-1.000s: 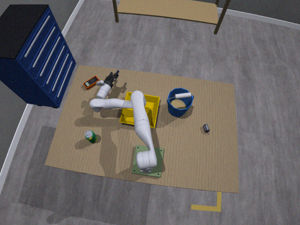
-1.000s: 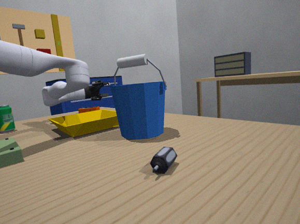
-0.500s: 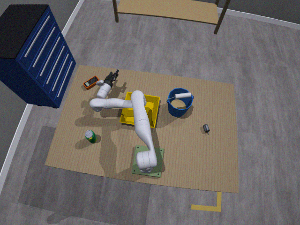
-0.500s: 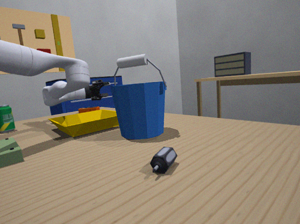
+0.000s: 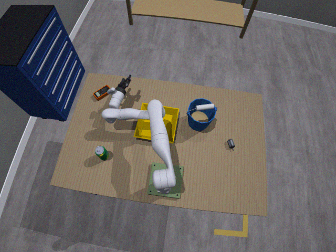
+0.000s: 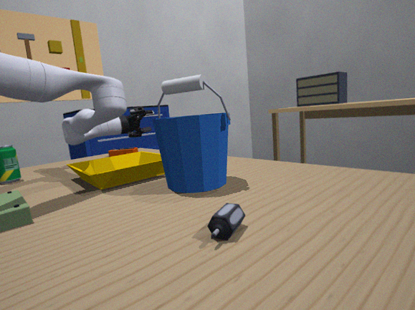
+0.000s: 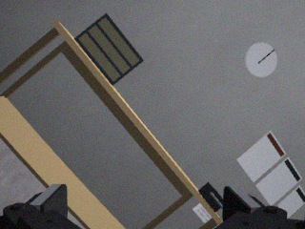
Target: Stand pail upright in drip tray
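The blue pail point(image 5: 201, 114) stands upright on the wooden tabletop, its wire handle with a white grip point(image 5: 205, 106) raised. It also shows in the exterior view point(image 6: 193, 151). The yellow drip tray lies to its left, partly under my arm, and shows low in the exterior view point(image 6: 119, 168). My gripper point(image 5: 126, 81) point(image 6: 140, 121) is open and empty, held in the air well left of the tray, far from the pail; it also shows behind the pail. In the wrist view only the fingertips show, with the far wall and bench between them.
An orange multimeter point(image 5: 101, 92) lies near my gripper. A green can point(image 5: 101, 152) stands at the tabletop's left. A small dark motor point(image 5: 230, 143) lies right of the pail. A blue drawer cabinet point(image 5: 35, 59) stands far left, a wooden bench point(image 5: 189, 10) at the back.
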`<action>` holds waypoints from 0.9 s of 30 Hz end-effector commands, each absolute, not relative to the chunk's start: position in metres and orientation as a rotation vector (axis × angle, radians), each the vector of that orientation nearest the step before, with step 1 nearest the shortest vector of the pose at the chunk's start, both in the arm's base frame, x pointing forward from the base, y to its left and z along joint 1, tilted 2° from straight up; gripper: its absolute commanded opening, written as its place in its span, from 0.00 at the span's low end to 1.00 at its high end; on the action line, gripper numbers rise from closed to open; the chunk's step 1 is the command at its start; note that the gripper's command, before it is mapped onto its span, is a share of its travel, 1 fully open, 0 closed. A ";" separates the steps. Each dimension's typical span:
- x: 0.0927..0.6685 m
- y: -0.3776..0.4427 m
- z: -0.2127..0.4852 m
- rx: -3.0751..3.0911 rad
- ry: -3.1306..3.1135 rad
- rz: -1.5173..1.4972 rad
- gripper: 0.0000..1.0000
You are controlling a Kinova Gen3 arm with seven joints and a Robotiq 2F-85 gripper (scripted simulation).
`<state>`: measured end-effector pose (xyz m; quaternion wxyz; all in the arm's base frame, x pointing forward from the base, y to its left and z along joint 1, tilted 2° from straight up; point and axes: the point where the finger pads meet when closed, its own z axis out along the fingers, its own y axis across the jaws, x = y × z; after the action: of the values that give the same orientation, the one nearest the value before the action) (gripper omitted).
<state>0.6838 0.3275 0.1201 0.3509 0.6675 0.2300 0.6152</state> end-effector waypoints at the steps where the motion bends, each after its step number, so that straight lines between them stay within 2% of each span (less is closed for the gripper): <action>1: 0.694 0.328 0.133 1.694 0.627 1.598 1.00; 27: 0.760 0.363 0.198 1.229 1.143 1.500 1.00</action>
<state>0.7436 0.3661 0.1724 0.4135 0.5253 0.4348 0.6033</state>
